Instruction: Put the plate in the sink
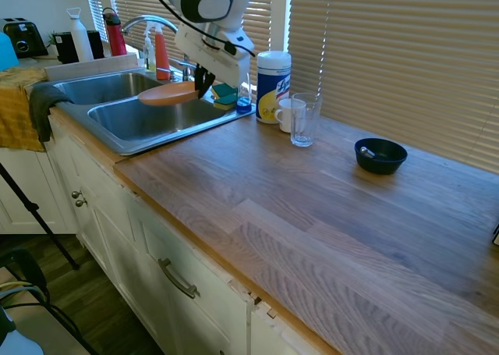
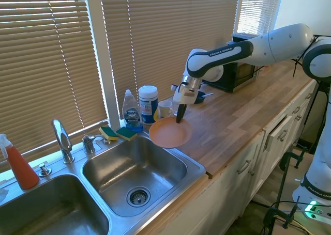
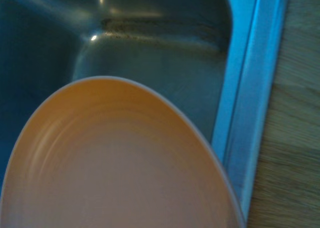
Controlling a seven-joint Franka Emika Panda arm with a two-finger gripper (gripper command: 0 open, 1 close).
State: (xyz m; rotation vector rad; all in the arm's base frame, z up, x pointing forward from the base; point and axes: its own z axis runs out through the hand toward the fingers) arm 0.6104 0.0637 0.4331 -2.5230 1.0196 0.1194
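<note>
The terracotta-orange plate (image 1: 166, 94) (image 2: 170, 132) (image 3: 115, 163) hangs roughly level in the air over the right basin of the stainless-steel sink (image 1: 125, 140) (image 2: 199, 168), near its right rim. My gripper (image 1: 204, 80) (image 2: 179, 117) is shut on the plate's far edge, coming down from above. In the wrist view the plate fills the lower half, with the basin floor and the steel rim (image 3: 250, 112) behind it. The basin under the plate holds nothing but its drain (image 2: 138, 196).
Sponges (image 2: 119, 134), a dish-soap bottle (image 2: 132, 111), a wipes canister (image 1: 273, 86), a mug (image 1: 288, 115) and a glass (image 1: 304, 119) stand behind the sink's right end. A faucet (image 2: 63, 141) rises between the basins. A dark-blue bowl (image 1: 380, 155) sits on the wooden counter (image 1: 312, 207).
</note>
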